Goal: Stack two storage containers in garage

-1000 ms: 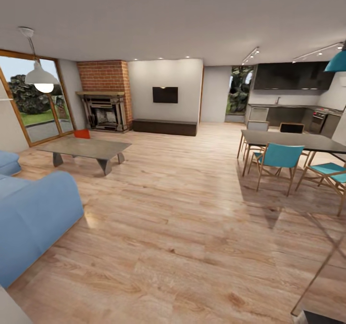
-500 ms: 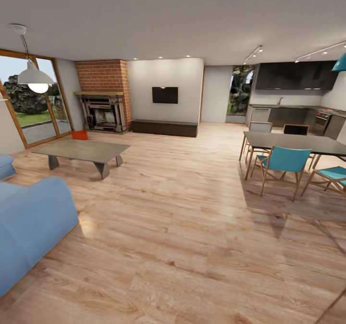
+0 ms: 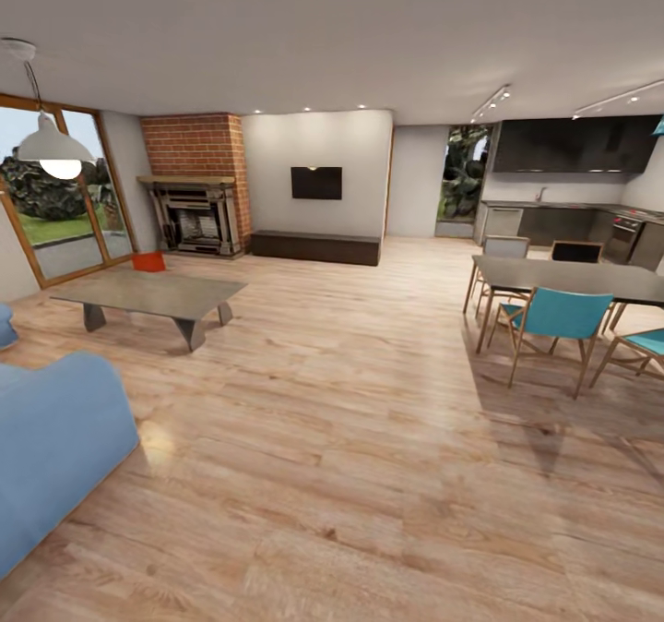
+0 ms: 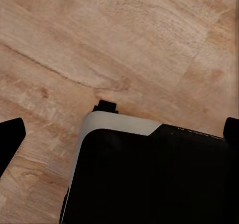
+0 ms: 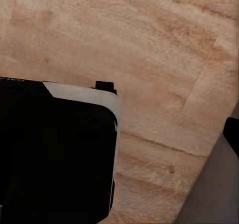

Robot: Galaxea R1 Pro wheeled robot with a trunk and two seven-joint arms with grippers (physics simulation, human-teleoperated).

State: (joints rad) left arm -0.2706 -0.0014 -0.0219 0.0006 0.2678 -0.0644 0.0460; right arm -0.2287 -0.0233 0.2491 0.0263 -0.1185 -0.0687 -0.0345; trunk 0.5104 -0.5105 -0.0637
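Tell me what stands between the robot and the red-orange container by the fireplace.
The low grey coffee table stands in front of the storage container, hiding its lower edge. The blue sofa flanks the near left; open wood floor passes right of the table.

A red brick fireplace (image 3: 195,184) stands on the far wall. Just beside it, toward the kitchen, a black wall-mounted TV (image 3: 316,182) hangs on a white wall above a long low dark cabinet (image 3: 315,246). On the fireplace's other side is a wood-framed glass door (image 3: 57,199), with a white pendant lamp (image 3: 52,147) before it. Nearer than the fireplace, a low grey coffee table (image 3: 148,295) stands on light wood plank flooring (image 3: 350,437), and a blue sofa (image 3: 51,447) nearer still. Well apart, across the room, teal chairs (image 3: 553,322) surround a dark dining table (image 3: 572,278).
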